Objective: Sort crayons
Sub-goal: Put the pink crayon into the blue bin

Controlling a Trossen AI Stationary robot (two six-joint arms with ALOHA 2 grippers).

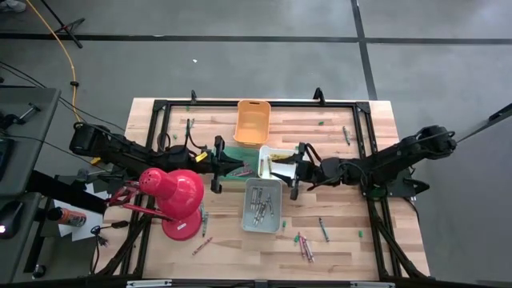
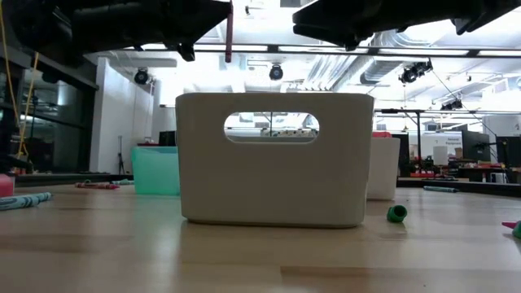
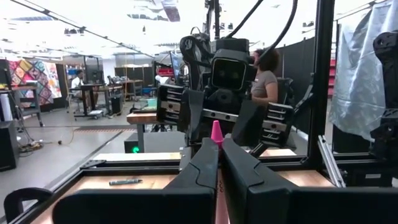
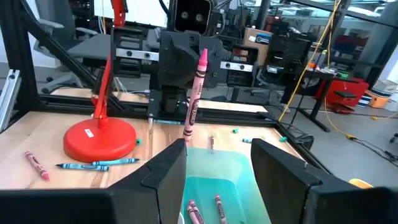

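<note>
Crayons (image 1: 262, 206) lie heaped in the grey bin (image 1: 262, 205) at the middle of the wooden table (image 1: 336, 240) in the high view, with more in the white bin (image 1: 276, 162) behind it and loose ones (image 1: 306, 246) scattered near the front edge. The left gripper (image 1: 238, 168) reaches in from the left beside a teal bin (image 1: 240, 158), the right gripper (image 1: 294, 171) faces it across the white bin, an orange bin (image 1: 252, 122) stands behind them, and a red lamp (image 1: 174, 202) sits at front left. In the low view a pink crayon (image 2: 229, 32) hangs upright from the dark left arm above the grey bin (image 2: 275, 159), and blue crayons (image 2: 24, 200) lie at the left on the tabletop. The left wrist view shows the left gripper (image 3: 218, 163) with its fingers (image 3: 200, 168) pressed together on the pink crayon (image 3: 216, 134), whose tip sticks up between them. The right wrist view shows the right gripper (image 4: 217, 158) with jaws partly open and holding nothing, over the teal bin (image 4: 219, 180) where pink crayons (image 4: 205, 208) rest; opposite, the pink crayon (image 4: 194, 96) stands upright in the other arm's grip.
</note>
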